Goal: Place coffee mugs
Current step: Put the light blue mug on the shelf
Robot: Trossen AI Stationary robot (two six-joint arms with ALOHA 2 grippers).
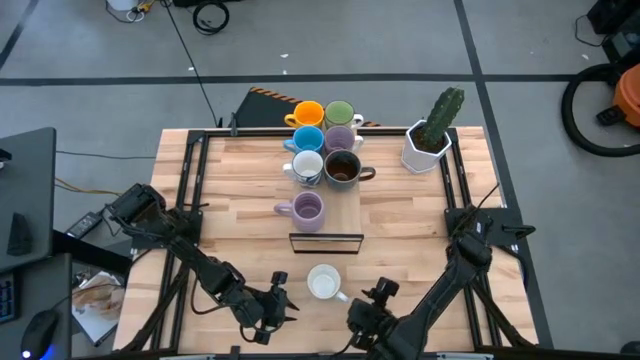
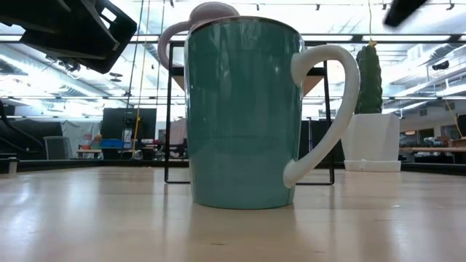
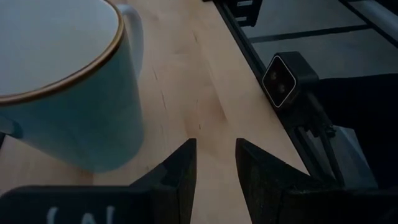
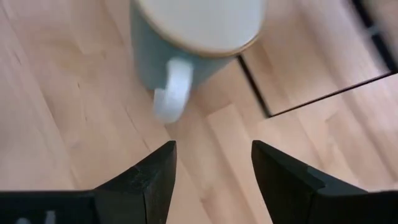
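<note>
Just ahead of the right gripper point(image 4: 211, 177), jaws apart and empty, stands a mug point(image 4: 196, 43); the left gripper point(image 3: 214, 168), also parted, sits beside it.

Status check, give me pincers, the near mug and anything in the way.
Left pincer open, empty, beside the teal mug. Right pincer open, empty, facing its handle. Mug upright on table, untouched. Black frame stands between it and the purple mug.

Even, bright light from above in the high view; low view backlit by ceiling strips – glare on the table point(image 2: 87, 211); left wrist view dim; mug point(image 4: 196, 37) motion-blurred in the right
</note>
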